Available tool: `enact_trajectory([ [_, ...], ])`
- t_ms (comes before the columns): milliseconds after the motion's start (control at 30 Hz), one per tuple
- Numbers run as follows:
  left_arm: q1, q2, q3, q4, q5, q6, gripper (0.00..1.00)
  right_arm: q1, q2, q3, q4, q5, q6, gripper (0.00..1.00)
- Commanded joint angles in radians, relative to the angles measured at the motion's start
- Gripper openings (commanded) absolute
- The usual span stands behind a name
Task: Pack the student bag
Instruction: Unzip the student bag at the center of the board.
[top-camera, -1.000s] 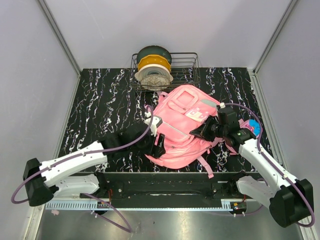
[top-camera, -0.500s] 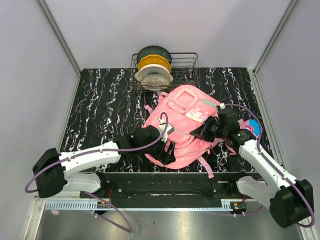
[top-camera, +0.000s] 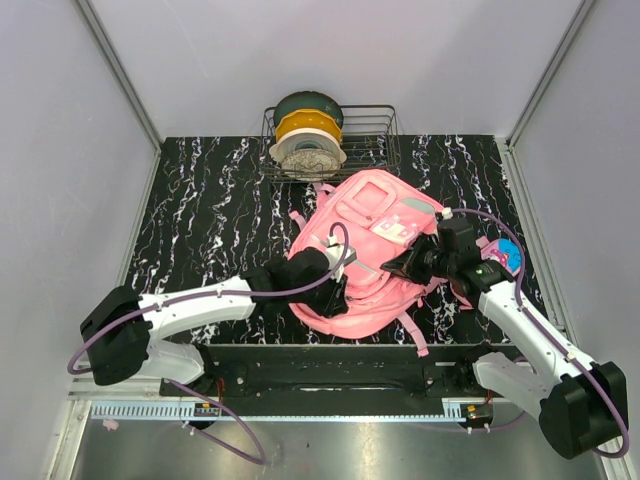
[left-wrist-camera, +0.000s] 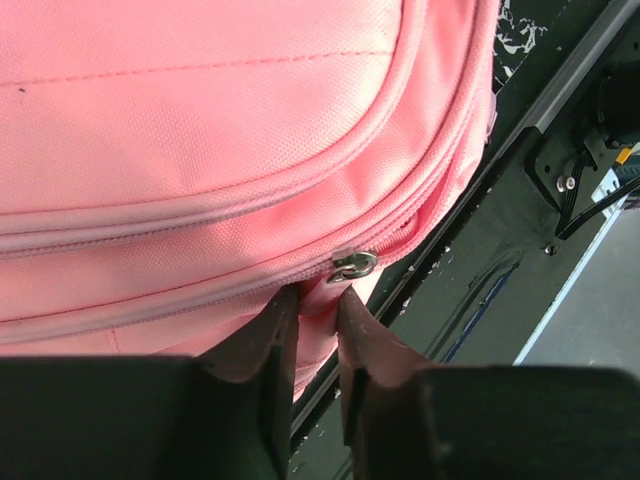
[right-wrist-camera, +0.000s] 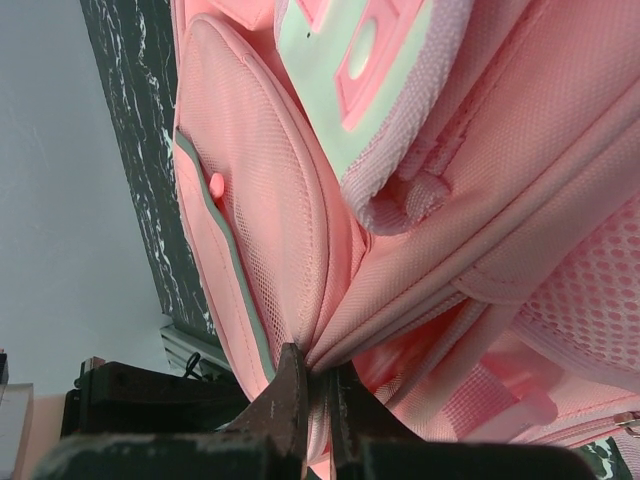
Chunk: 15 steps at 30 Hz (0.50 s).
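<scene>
Bare table (top-camera: 200, 220) left of student bag (top-camera: 365, 200); wire basket (top-camera: 378, 140) crowds behind

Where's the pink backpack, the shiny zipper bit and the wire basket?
pink backpack (top-camera: 365, 205): top external view, on its front pocket.
zipper slider (left-wrist-camera: 353, 265): left wrist view, on its metal ring.
wire basket (top-camera: 372, 140): top external view, on its bare right half.

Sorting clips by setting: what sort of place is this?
Probably a lab robot cell: plain grey walls around a black marbled table, left arm and right arm bolted at its edge.
</scene>
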Motion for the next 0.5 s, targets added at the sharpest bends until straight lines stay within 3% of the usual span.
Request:
enact_trajectory([
  [0,0.003,0.018,0.052,0.106,0.017,-0.012,0.16,0.000,-0.032,0.019,0.140,-0.017,-0.005,0.00],
  [133,0.003,0.003,0.063,0.095,0.006,-0.015,0.11,0.000,-0.029,0.013,0.140,-0.021,-0.008,0.00],
  [233,0.003,-0.016,0.065,0.083,-0.011,-0.011,0.31,0.000,-0.026,0.010,0.147,-0.024,-0.005,0.00],
  [333,0.006,-0.036,0.065,0.082,-0.015,-0.005,0.28,0.001,-0.028,0.007,0.148,-0.026,-0.004,0.00],
  [367,0.005,-0.043,0.065,0.083,-0.016,-0.005,0.25,0.001,-0.029,0.006,0.148,-0.026,-0.004,0.00],
  [400,0.008,-0.046,0.060,0.095,-0.009,-0.003,0.14,0.000,-0.031,0.006,0.150,-0.026,-0.002,0.00],
  [467,0.014,-0.047,0.054,0.114,0.006,-0.006,0.13,0.000,-0.032,0.003,0.150,-0.026,-0.001,0.00],
])
